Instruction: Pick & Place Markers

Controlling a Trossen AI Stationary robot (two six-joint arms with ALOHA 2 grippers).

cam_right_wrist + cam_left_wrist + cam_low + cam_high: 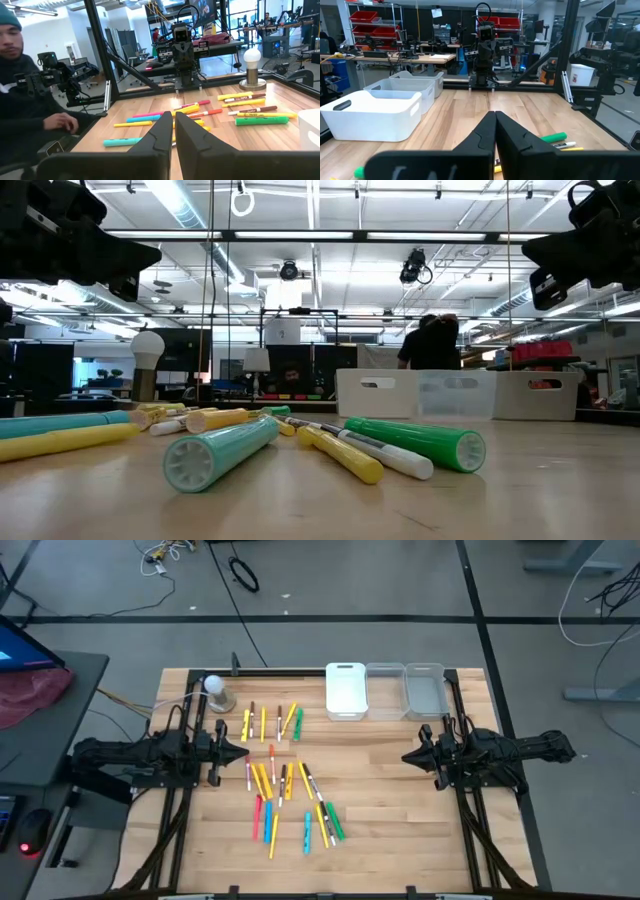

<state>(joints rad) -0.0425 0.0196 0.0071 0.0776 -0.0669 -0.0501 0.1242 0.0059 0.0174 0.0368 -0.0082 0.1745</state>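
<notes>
High view: markers [285, 790] lie scattered at surface [390, 810] centre, w/ left gripper [240, 752] and right gripper [408, 756] both closed, empty, hovering at opposite sides; bins [385, 691] at back.

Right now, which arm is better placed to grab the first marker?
Probably the left. The left gripper hangs right beside the scattered markers, fingers shut, holding nothing. The right gripper, also shut, sits farther off, nearer the bins.
</notes>
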